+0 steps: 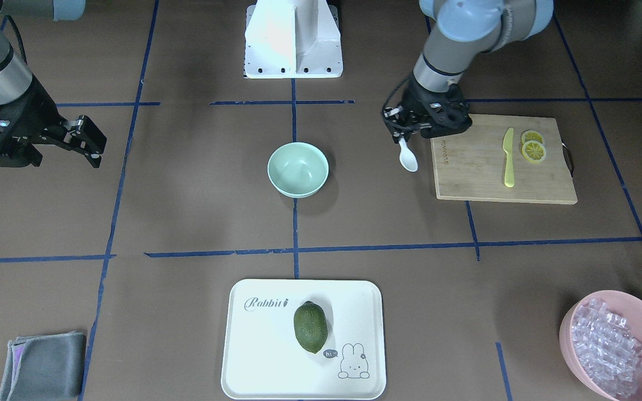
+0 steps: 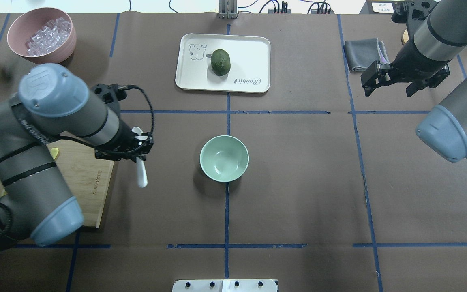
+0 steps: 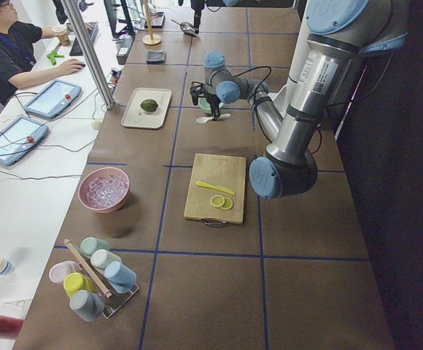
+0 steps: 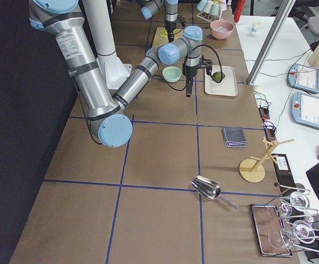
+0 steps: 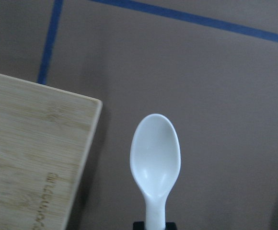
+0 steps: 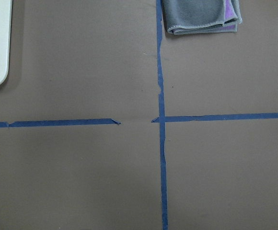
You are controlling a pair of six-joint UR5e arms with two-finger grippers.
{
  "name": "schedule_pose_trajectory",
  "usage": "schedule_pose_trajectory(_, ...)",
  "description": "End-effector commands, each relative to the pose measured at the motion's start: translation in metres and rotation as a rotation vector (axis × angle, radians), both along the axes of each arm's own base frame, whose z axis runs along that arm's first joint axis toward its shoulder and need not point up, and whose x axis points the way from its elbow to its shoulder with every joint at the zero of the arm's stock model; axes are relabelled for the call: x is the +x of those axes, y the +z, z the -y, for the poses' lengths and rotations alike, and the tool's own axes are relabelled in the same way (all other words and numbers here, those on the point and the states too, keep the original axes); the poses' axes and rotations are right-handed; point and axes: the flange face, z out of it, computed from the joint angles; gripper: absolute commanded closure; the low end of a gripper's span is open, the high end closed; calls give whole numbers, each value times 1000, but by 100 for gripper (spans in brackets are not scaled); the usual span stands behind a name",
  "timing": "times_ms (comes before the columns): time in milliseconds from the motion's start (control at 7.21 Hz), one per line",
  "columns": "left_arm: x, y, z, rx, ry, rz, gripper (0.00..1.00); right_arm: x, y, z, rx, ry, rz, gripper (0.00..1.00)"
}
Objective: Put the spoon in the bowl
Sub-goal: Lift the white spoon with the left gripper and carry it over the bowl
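My left gripper [image 1: 403, 135] is shut on the handle of the white spoon [image 1: 408, 158]. The spoon hangs scoop-down above the table, just off the near corner of the cutting board. It also shows in the overhead view [image 2: 141, 174] and fills the left wrist view [image 5: 155, 158]. The pale mint-green bowl [image 1: 297, 169] stands empty at the table's middle [image 2: 224, 158], apart from the spoon, on its inner side. My right gripper [image 2: 390, 83] is open and empty, far off on the other side near the grey cloth.
A bamboo cutting board [image 1: 482, 178] holds a yellow knife [image 1: 509, 157] and lemon slices [image 1: 533, 148]. A white tray [image 1: 254, 345] with a green avocado [image 1: 310, 327] lies beyond the bowl. A pink bowl [image 1: 568, 334] of clear cubes and a grey cloth [image 1: 42, 365] sit at the far corners.
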Motion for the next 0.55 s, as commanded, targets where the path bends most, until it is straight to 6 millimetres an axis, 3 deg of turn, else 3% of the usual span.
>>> schedule_pose_trajectory(0, 62, -60, -23, -69, 10, -37, 100, 29, 33, 3, 35, -18, -3, 0)
schedule_pose_trajectory(139, 92, -80, -29, -76, 33, -43, 100, 58, 62, 4, 64, -36, -11, 0)
schedule_pose_trajectory(416, 119, -97, -20, -78, 44, -36, 100, 110, 106, 5, 105, -92, -57, 0)
